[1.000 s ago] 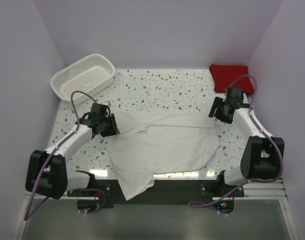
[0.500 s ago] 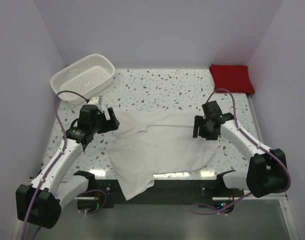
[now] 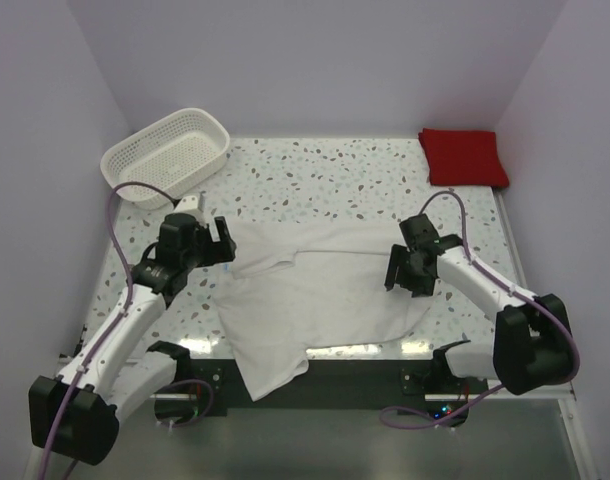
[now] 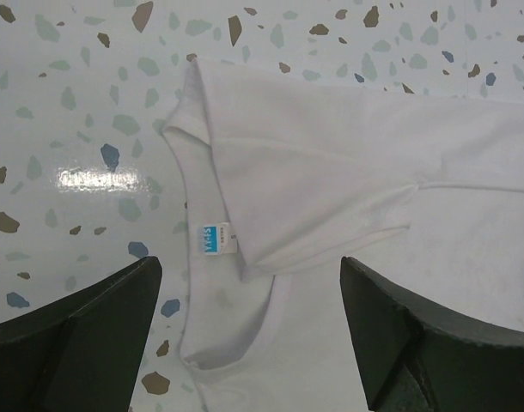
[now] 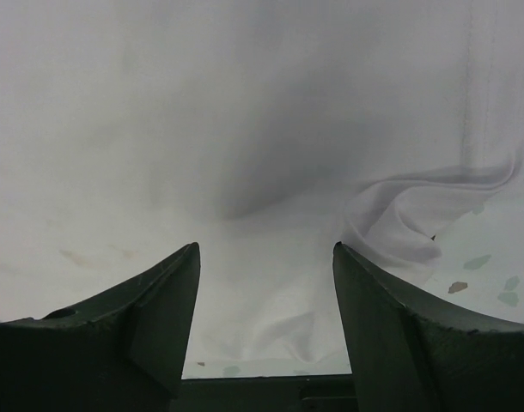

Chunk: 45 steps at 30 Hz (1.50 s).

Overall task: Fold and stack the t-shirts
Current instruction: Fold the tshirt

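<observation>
The white t-shirt (image 3: 315, 290) lies spread and partly folded across the table's middle, one end hanging over the near edge. Its collar with a blue size label (image 4: 215, 238) shows in the left wrist view. My left gripper (image 3: 223, 248) hovers at the shirt's left edge, open, with nothing between its jaws (image 4: 249, 266). My right gripper (image 3: 403, 276) is over the shirt's right side, open above rumpled white cloth (image 5: 265, 253). The red t-shirt (image 3: 463, 157) lies folded in the back right corner.
A white lattice basket (image 3: 167, 155) stands at the back left. Speckled tabletop (image 3: 325, 180) shows behind the white shirt. Purple walls close in the left, back and right sides.
My left gripper has opened at the shirt's left edge and its arm has drawn back a little. My right arm has swung from near the red shirt in over the white shirt's right side.
</observation>
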Available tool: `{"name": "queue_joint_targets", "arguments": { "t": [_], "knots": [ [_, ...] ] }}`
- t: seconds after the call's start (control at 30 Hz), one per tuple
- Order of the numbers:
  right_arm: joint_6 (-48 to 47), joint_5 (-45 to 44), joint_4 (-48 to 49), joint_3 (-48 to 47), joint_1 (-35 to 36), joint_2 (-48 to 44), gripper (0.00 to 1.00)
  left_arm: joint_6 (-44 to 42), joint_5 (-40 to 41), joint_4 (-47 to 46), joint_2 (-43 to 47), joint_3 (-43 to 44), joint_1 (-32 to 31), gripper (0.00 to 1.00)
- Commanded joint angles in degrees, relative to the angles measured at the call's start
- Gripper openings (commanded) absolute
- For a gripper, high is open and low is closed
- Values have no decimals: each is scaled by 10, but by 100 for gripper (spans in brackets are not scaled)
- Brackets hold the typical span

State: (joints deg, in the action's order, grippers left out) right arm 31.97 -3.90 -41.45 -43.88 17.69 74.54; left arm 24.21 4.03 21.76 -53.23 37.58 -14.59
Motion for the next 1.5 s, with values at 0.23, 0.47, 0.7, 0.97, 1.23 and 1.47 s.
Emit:
{"name": "queue_joint_targets", "arguments": {
  "t": [0.23,0.47,0.7,0.97,1.23,1.47],
  "knots": [
    [46,-61,11,29,1,25,67,-14,42,-24,40,-7,-37,89],
    [106,-145,-118,28,1,-15,70,-14,48,-22,46,-8,-45,89],
    [145,-154,-152,18,1,-76,72,-15,53,-20,52,-9,-48,89],
    [100,-26,-4,27,1,-121,69,-14,56,-18,46,-10,-48,89],
    [121,-68,-58,77,-71,-94,71,-13,59,-15,35,-8,-47,89],
    [135,-123,-113,60,-86,-94,80,-14,49,-10,17,-5,-42,89]
  ]
}}
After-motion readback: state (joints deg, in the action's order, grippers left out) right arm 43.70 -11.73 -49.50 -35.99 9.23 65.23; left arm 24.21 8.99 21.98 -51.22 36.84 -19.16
